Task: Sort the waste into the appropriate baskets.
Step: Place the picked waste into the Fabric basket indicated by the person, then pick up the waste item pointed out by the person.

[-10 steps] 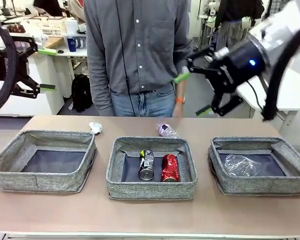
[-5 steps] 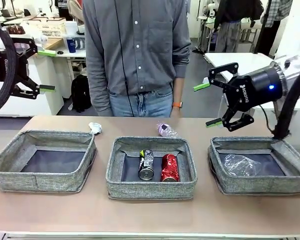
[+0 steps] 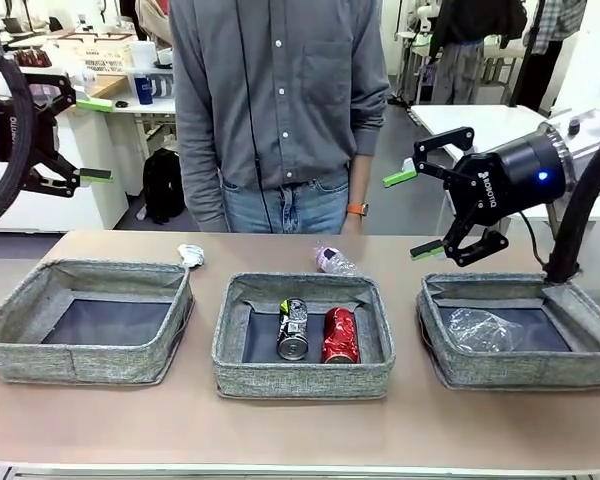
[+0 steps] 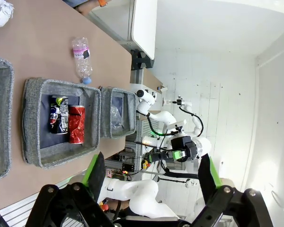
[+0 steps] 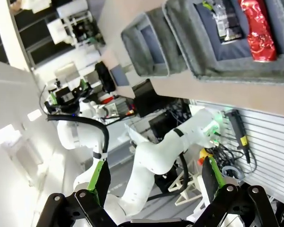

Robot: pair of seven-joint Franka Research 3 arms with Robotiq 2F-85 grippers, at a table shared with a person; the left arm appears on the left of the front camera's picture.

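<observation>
Grey heathered fabric baskets are set in a row in the front view: a dark printed drink can (image 3: 293,329) and a red drink can (image 3: 341,335) are laid side by side in the middle basket (image 3: 302,378), and a crumpled clear plastic wrap (image 3: 483,329) in the right basket (image 3: 520,372). A pink-labelled bottle (image 3: 335,261) and a crumpled white paper wad (image 3: 190,254) are seen on the table beyond. The left gripper (image 3: 95,139) and the right gripper (image 3: 413,214) are held wide apart in the air. In each wrist view, green-padded fingers (image 4: 93,170) are spread wide with nothing between them.
</observation>
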